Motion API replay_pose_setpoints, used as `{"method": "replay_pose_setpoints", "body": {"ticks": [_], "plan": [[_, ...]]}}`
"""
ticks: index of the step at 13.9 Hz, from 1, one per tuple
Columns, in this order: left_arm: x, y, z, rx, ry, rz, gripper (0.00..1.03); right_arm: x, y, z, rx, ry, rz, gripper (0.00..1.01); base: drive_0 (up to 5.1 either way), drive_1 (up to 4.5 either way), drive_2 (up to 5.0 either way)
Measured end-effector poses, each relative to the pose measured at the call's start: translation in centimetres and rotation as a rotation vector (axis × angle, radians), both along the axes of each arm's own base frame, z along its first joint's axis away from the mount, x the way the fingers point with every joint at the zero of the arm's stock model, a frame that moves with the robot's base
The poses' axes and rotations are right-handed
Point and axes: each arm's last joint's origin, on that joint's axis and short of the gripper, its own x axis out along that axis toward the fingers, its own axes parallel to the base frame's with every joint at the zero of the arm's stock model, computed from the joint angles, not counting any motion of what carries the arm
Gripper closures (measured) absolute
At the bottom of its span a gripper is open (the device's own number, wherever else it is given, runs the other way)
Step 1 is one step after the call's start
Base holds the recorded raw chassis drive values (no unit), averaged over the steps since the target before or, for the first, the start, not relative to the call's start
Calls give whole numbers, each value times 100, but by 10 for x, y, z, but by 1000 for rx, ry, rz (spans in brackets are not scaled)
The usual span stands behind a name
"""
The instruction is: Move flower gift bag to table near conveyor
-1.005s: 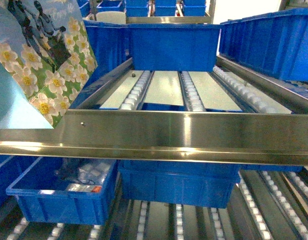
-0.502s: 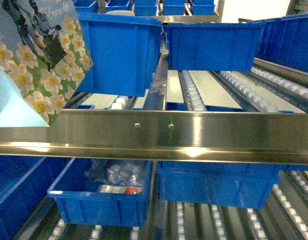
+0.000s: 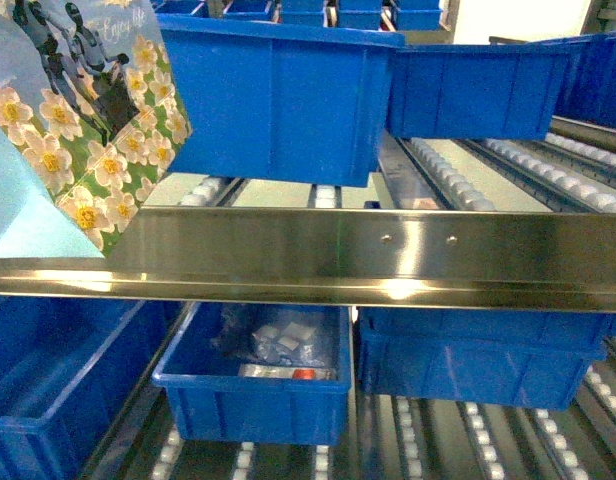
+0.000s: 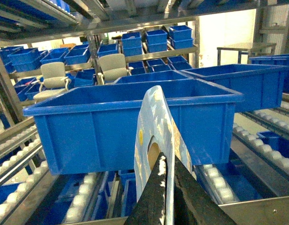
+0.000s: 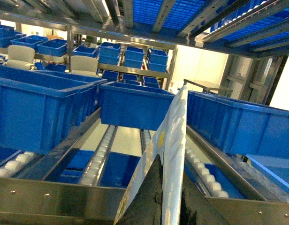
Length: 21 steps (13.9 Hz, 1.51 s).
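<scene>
Two end effectors pinch glossy paper flower gift bag; steel conveyor ahead.

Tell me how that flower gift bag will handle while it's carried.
The bag looks like thin glossy paper, so probably light and slippery. The left tool and right tool each pinch a thin edge that stands up unsupported, suggesting fairly stiff card. It hangs tilted in the head view, so it may swing.

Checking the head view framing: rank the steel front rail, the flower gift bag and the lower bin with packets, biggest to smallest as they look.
1. steel front rail
2. flower gift bag, cut off by the frame and nearest the camera
3. lower bin with packets
</scene>
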Motion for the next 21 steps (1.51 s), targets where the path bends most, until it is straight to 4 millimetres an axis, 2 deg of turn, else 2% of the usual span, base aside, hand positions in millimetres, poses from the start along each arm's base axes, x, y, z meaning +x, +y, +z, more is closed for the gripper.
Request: {"method": "replay_pose_setpoints", "body": {"ticks": [14,21], "plan": [[0,0,0,-1,-2,1,101,0,0,1,1,-6,0,98,0,0,0],[0,0,0,0,-1,1,101,0,0,0,0,0,0,98,-455,50,404]]}}
